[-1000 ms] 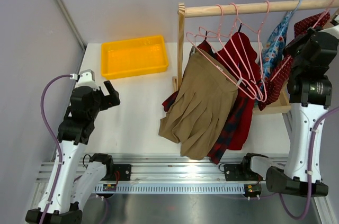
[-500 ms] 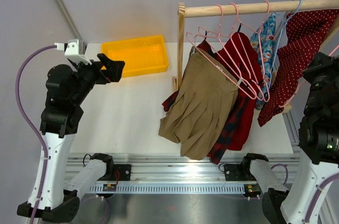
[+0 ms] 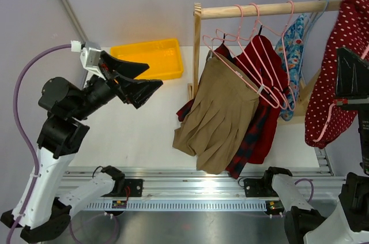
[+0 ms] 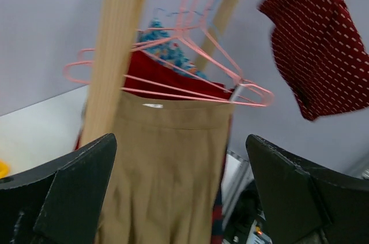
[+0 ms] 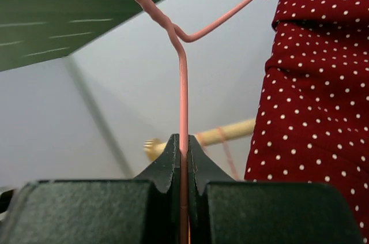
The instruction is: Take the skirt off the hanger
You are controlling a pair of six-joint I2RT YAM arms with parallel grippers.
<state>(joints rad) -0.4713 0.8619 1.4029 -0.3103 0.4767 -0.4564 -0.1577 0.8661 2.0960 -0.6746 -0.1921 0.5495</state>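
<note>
The right gripper [image 5: 183,146], clamped on the pink hanger [image 5: 183,82], has carried the red dotted skirt [image 3: 337,53] clear of the wooden rail's [image 3: 259,8] right end. The left gripper [image 3: 153,75], gaping and empty, has swung toward the rail.

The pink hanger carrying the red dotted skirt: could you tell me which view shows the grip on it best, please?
The right wrist view: the right end effector is shut on the pink hanger, close up. The top external view shows only a wire loop against the red dotted skirt; the left wrist view shows just the skirt.
</note>
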